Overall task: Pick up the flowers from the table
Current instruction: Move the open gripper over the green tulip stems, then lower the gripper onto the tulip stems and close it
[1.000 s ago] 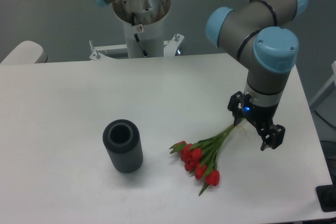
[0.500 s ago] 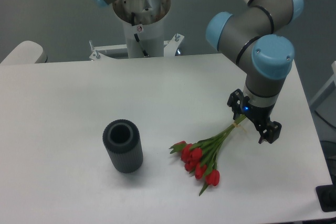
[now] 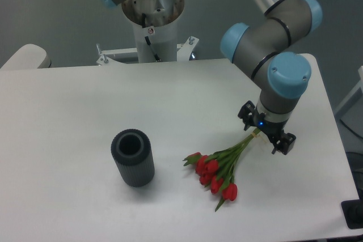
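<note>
Hovering with its jaws spread over the stem ends, the claw (image 3: 265,138) grips nothing yet; the flowers (image 3: 218,168) lie flat on the tabletop (image 3: 68,111) (well apart from the grey cylinder (image 3: 133,157)). This looks like the approach: next, descend, straddle the stems, close.

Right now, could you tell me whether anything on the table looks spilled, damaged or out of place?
Nothing stands out. The flowers lie flat on the table as one tidy bunch, the dark ribbed cylinder stands upright apart from them, and the end effector is at the stem ends.
</note>
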`<state>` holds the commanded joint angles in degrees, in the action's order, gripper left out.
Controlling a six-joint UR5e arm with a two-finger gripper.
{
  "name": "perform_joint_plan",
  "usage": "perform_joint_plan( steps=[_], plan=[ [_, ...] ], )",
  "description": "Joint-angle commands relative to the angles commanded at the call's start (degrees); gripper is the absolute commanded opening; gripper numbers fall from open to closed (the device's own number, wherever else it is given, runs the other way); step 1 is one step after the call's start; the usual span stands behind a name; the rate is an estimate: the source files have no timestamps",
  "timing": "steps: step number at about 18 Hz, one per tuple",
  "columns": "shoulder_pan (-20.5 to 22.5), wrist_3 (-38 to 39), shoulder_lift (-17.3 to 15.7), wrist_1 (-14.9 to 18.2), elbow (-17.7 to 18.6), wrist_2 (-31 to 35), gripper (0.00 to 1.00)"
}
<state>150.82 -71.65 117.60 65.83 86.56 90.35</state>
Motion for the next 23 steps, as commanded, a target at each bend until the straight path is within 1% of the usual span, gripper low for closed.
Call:
perform_joint_plan(
  steps=[1, 4, 5, 9, 13, 18, 22, 23],
  plan=[
    [-0.17, 0.89, -0.09, -1.31, 1.49, 0.00, 1.00],
    [-1.58, 1.07, -0.09, -8.42, 6.15, 0.09, 1.00],
    [-1.58, 1.07, 0.00, -9.92, 7.21, 0.17, 1.00],
    [-1.76, 0.11, 0.35, -10.90, 7.92, 0.09, 1.00],
    [-1.76, -1.04, 0.61, -10.90, 8.18, 0.26, 1.00],
    [-2.20, -1.04, 2.45, -14.23, 8.36, 0.44, 1.00],
    [-2.90, -1.12, 2.81, -14.85, 9.50, 0.44, 1.00],
    [-2.90, -1.12, 2.90, -15.64, 9.94, 0.44, 1.00]
  ],
)
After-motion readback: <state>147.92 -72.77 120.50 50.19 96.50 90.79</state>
